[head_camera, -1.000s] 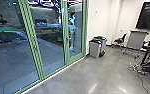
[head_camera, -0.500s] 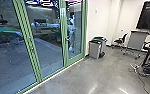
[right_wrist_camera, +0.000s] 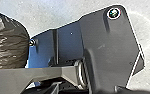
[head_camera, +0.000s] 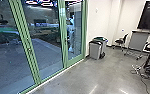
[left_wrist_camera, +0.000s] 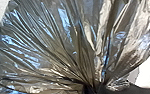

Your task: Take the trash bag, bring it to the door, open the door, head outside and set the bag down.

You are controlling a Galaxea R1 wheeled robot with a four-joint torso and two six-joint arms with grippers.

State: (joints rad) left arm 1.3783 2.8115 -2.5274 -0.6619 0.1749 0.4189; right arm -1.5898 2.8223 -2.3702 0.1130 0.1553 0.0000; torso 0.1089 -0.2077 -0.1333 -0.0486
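viewpoint shifted; trash bag (left_wrist_camera: 73, 47) (cut off)

Green, straight-edged door frames (head_camera: 36, 75) stand at the left of the head view, around bluish, dark glass panes (head_camera: 46, 55), with pink-and-white streaks across their top. The smooth hard floor (head_camera: 78, 80) is grey with white glare streaks; the flat wall (head_camera: 101, 20) at upper centre is off-white. The boxy grey bin (head_camera: 94, 51) has a black rim. The crinkled, shiny plastic trash bag (left_wrist_camera: 53, 37) is grey-brown, streaked with blue and pale glints.
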